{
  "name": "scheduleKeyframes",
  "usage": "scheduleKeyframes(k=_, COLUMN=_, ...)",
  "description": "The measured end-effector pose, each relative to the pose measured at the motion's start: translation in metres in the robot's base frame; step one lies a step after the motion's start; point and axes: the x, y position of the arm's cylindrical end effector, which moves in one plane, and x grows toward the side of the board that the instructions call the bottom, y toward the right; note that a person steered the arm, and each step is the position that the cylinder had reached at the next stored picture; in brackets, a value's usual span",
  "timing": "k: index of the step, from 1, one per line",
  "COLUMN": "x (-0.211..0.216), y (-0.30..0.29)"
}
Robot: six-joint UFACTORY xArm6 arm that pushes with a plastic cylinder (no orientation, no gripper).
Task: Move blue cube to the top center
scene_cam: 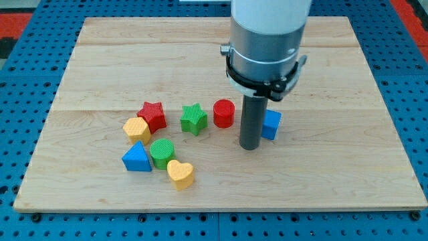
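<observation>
The blue cube (271, 124) sits right of the board's middle, partly hidden behind my rod. My tip (249, 146) rests on the board just at the cube's lower left, touching or nearly touching it. The red cylinder (224, 113) stands just left of the rod. The arm's grey body covers the top of the board right of centre.
A green star (193, 119), red star (153, 115), yellow hexagon (136, 128), blue triangle (137, 158), green cylinder (162, 152) and yellow heart (180, 173) cluster at the left of the wooden board (348, 167).
</observation>
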Motion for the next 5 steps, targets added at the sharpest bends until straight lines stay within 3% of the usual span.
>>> scheduleKeyframes(k=1, x=-0.035, y=0.055)
scheduleKeyframes(k=3, x=-0.136, y=0.039)
scheduleKeyframes(k=4, x=-0.1, y=0.063)
scheduleKeyframes(k=5, x=-0.124, y=0.113)
